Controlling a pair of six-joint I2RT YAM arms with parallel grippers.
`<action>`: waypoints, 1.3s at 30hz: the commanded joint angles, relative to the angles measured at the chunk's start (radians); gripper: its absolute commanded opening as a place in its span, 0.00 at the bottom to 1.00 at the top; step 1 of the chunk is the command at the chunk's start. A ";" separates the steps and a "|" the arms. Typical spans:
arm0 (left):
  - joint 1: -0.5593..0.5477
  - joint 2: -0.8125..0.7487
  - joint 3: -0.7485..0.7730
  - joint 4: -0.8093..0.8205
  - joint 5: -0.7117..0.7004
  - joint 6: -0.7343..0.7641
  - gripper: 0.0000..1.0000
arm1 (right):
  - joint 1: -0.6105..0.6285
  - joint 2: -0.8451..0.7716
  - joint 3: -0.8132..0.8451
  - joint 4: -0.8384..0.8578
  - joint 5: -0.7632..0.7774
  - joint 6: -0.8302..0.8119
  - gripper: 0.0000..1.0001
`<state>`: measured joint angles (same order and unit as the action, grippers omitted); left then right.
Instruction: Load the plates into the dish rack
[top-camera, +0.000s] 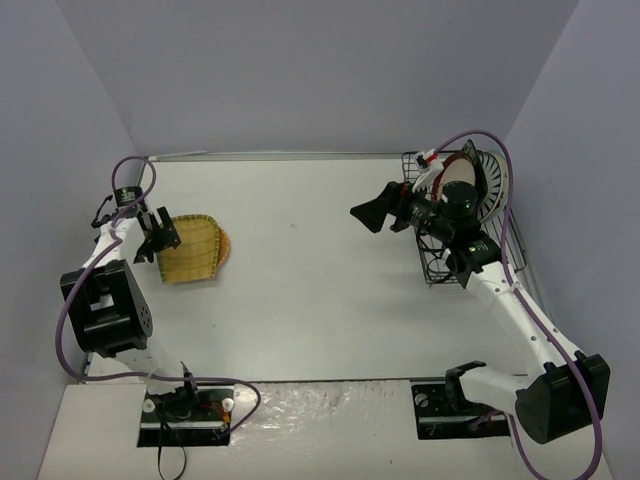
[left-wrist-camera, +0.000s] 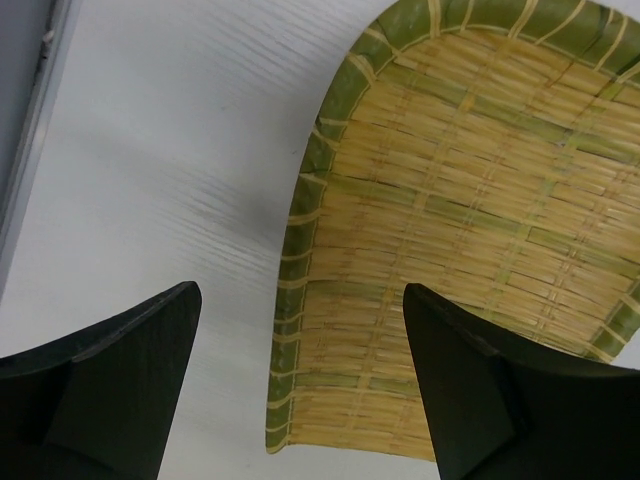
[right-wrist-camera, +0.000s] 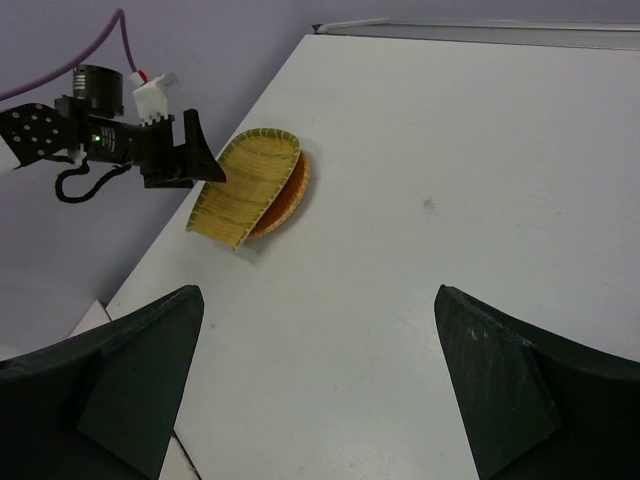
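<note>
The squarish yellow woven-look plate (top-camera: 190, 248) lies tilted on the round orange-brown plate (top-camera: 224, 250) at the table's left. My left gripper (top-camera: 160, 238) is open at the yellow plate's left rim. In the left wrist view the gripper (left-wrist-camera: 300, 400) straddles that green-edged rim of the plate (left-wrist-camera: 470, 200) without closing on it. My right gripper (top-camera: 368, 215) is open and empty over mid-table, left of the black wire dish rack (top-camera: 430, 268). The rack holds a red-rimmed beige plate (top-camera: 460, 172) and a white striped plate (top-camera: 496, 178); other plates are hidden behind the arm.
The right wrist view shows its gripper (right-wrist-camera: 315, 380) above bare white table, with the yellow plate (right-wrist-camera: 243, 185), the orange-brown plate (right-wrist-camera: 292, 195) and my left gripper (right-wrist-camera: 195, 160) far off. Purple-grey walls close the table on three sides.
</note>
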<state>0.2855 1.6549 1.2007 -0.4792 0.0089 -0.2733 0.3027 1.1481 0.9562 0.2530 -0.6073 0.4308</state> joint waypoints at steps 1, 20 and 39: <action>0.004 0.026 0.065 0.040 0.072 0.050 0.77 | 0.004 -0.024 0.019 0.124 -0.058 0.031 0.98; -0.142 -0.014 -0.032 0.131 0.215 -0.128 0.06 | 0.004 -0.021 0.013 0.112 -0.074 0.026 0.98; -0.190 -0.305 -0.022 0.311 0.453 -0.504 0.00 | 0.131 0.078 0.052 0.169 0.012 0.167 0.98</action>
<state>0.0929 1.4618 1.1080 -0.3218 0.3592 -0.6528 0.3906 1.1829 0.9565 0.3026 -0.6217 0.5342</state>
